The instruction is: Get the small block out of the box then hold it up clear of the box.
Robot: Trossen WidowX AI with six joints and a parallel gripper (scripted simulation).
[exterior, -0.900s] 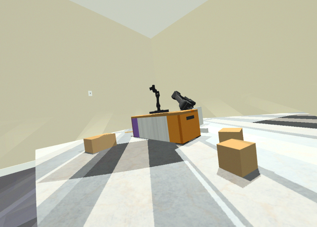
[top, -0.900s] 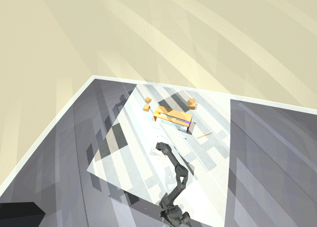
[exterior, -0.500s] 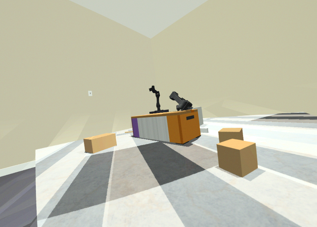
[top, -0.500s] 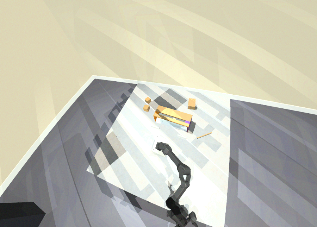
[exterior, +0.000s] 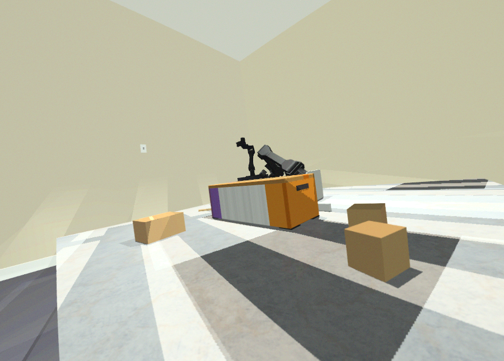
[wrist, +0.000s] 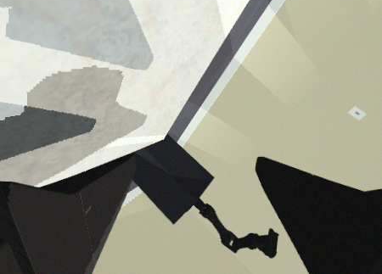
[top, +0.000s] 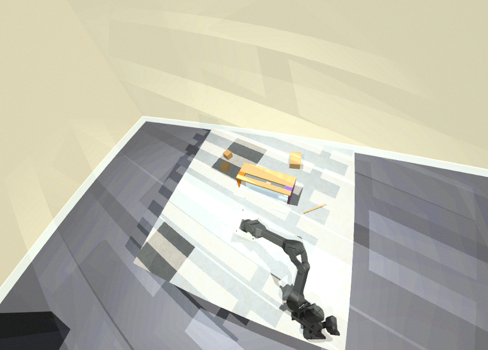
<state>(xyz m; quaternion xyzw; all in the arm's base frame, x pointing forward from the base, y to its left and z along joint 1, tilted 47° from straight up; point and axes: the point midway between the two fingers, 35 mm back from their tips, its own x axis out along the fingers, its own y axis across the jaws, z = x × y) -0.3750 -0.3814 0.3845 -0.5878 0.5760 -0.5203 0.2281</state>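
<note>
The box (top: 272, 173) (exterior: 303, 206) has an orange top, an orange end with a dark slot and a purple end. Its clear front faces the arm. I cannot make out the small block inside it; in the exterior view the box's pale back hides the inside. My gripper (top: 241, 224) (wrist: 197, 162) is open and empty, far from the box, near a corner of the table. In the wrist view the fingers stand wide, with wall and a dark pedestal beyond them; neither the box nor the small block shows there.
Two wooden cubes (top: 227, 154) (exterior: 376, 251) (top: 225, 166) (exterior: 366, 215) stand beyond the orange end. A longer wooden block (top: 295, 159) (exterior: 158, 228) lies behind the box. A thin stick (top: 314, 208) lies near the purple end. A pale object (top: 245, 235) shows by the arm's base.
</note>
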